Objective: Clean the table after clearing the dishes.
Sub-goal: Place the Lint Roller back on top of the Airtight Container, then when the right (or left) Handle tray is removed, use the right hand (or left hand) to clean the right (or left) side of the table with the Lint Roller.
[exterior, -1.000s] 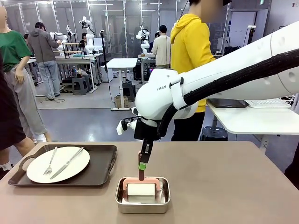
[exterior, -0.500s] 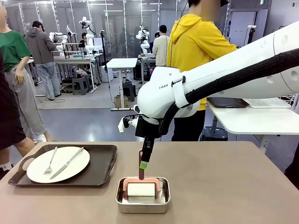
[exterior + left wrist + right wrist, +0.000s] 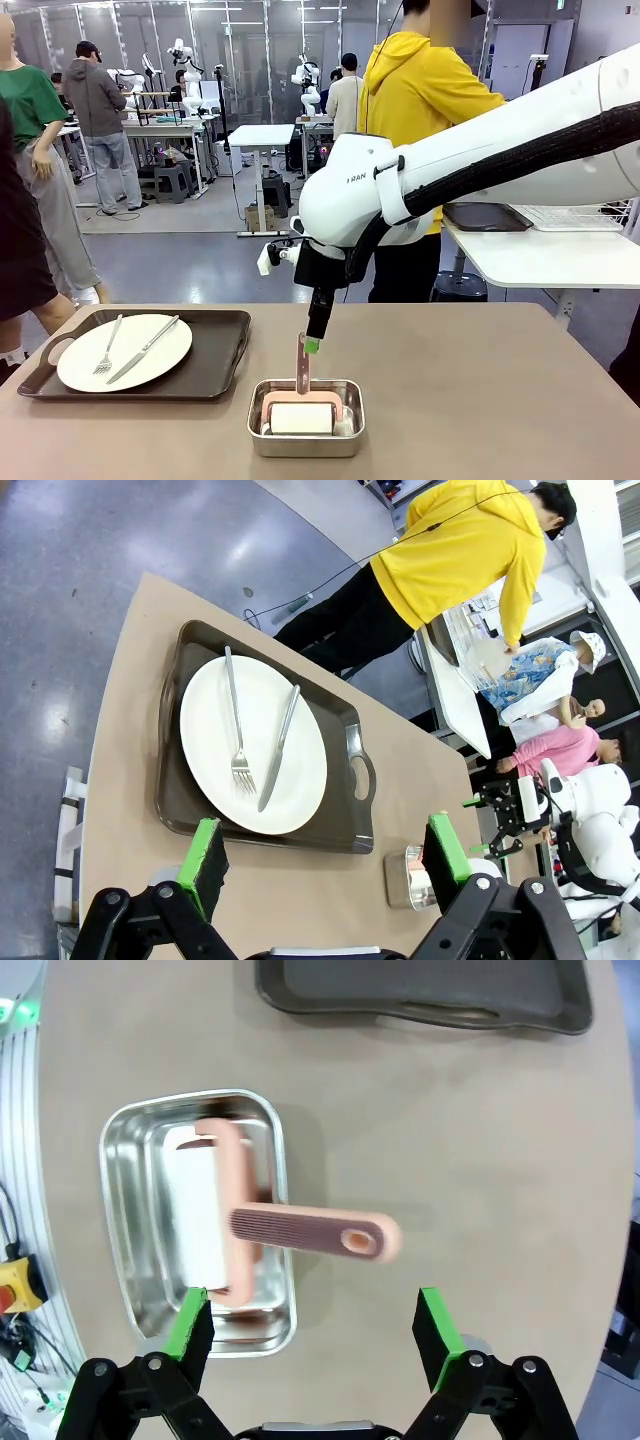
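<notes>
1. Right claw: lifted clear of the roller's handle, which it was pinching in the earlier frames; its jaws now stand spread wide and grip nothing (from the wrist, the pink handle lies free in the gap, touching neither pad)
2. Roller: rests in the steel pan at the near middle of the desk, white roll down and handle leaning up just beneath the claw's tips; it sits lower in the pan than a moment ago
3. Left claw: spread and empty, hanging above the desk on the robot's side of the tray
4. Dishes on the desk: one white plate carrying a fork and a knife, set on its dark tray at the desk's left, near the pan but apart from it
5. Dishes off the desk: a second tray lies on the white table beyond, beside the person in yellow
6. Progress, as a judgement: clearing looks half done, since one set has gone and one remains; the cleaning tool is parked, not in use, and whether the bare top has been rolled cannot be told
7. Left to do, on this reading: remove the remaining tray, then clean the desk, including the patch beneath it
</notes>
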Robot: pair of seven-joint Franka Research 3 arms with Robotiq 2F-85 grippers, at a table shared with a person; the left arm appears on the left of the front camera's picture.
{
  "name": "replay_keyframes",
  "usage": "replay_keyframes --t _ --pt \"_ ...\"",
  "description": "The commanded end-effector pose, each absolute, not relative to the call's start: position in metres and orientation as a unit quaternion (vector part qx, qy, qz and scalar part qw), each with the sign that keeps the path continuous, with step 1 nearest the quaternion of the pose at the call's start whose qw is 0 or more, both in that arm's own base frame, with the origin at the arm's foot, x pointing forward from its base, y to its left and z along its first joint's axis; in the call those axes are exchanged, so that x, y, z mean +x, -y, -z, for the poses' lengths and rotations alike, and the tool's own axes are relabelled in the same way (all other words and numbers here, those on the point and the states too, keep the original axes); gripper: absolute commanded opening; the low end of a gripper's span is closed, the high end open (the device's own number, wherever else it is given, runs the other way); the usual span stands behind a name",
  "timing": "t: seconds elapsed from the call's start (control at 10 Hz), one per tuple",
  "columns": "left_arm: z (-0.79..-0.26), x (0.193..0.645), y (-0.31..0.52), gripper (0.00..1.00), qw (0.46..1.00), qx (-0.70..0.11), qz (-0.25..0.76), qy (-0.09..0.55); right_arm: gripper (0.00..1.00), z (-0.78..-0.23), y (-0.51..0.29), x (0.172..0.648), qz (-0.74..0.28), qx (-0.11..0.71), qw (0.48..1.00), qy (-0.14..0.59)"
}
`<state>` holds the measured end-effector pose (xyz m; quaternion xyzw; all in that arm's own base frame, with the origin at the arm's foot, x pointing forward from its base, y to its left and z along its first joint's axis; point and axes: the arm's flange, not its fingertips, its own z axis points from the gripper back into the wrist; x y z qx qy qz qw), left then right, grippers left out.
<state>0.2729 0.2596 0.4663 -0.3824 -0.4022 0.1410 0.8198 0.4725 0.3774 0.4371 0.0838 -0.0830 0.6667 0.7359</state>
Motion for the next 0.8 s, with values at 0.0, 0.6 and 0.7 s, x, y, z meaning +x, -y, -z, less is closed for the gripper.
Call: replay_keyframes --t 0.0,0.6,0.7 --pt "-0.4666 0.2722 -0.2619 1.0 0.813 -0.39 -0.135 0.411 1.0 -0.4318 -0.3817 0.4709 -0.666 0.094 0.736 0.069" --pt "-0.4666 0.2722 -0.2619 1.0 0.813 -0.39 -0.135 0.411 1.0 -0.4318 -0.3817 0.4709 -0.666 0.094 0.736 0.069" --pt "-0.4666 0.2722 -0.2619 1.0 0.813 -0.39 -0.135 0.411 1.0 -0.4318 -0.3817 0.4709 -0.666 0.094 0.736 0.069"
